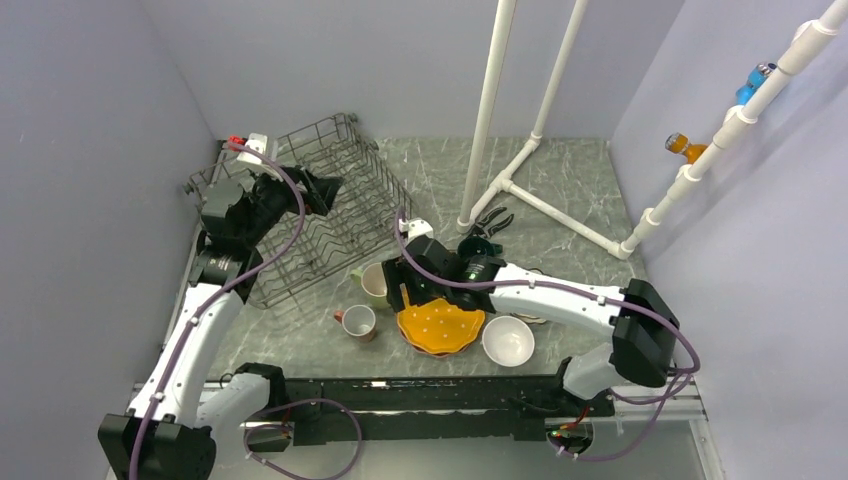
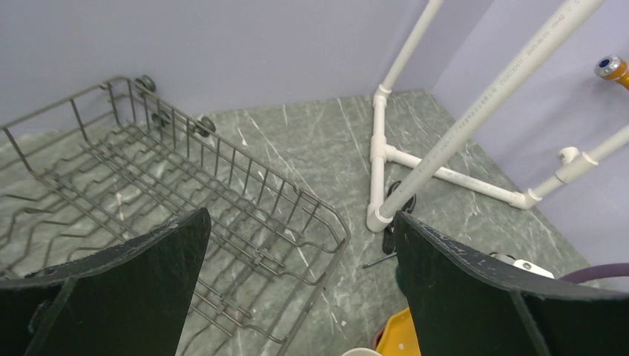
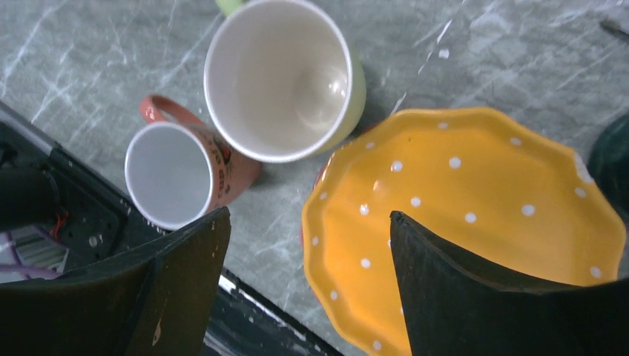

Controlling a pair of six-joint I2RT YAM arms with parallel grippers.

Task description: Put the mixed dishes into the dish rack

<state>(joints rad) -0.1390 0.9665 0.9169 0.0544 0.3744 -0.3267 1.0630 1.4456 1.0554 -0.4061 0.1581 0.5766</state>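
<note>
Left gripper (image 2: pixel 300 216): jaws wide apart with nothing between them. I see it hanging over the middle of the dish rack.
Dish rack (image 1: pixel 335 215): dark grey wire basket with rows of upright tines. It sits askew on the far left of the worktop (image 1: pixel 580 170).
Small pink mug (image 1: pixel 358 322): upright, mouth up, handle to the left. It stands near the front edge, just beside the pale green mug.
Pale green mug (image 1: pixel 373 283): upright, white inside, between the rack's near corner and the plates.
Right gripper (image 3: pixel 308 219): jaws apart, clamped on nothing. From its wrist view, one finger is over the pink mug's side and the other over the orange plates, with the plate rim in the gap. I cannot tell whether either finger touches.
Orange plates (image 1: pixel 445 325): scalloped and white-dotted, lying flat. A second rim shows under the top one. They are on the worktop, outside the rack.
Dark teal mug (image 3: pixel 612 159): only a dark curved edge shows, just beside the plates.
Pliers (image 1: pixel 492 220): black-handled, lying near the foot of the pipe frame.
White bowl (image 1: pixel 507 340): plain, upright, just right of the plates.
White pipe frame (image 1: pixel 495 110): stands on the far right part of the worktop.
</note>
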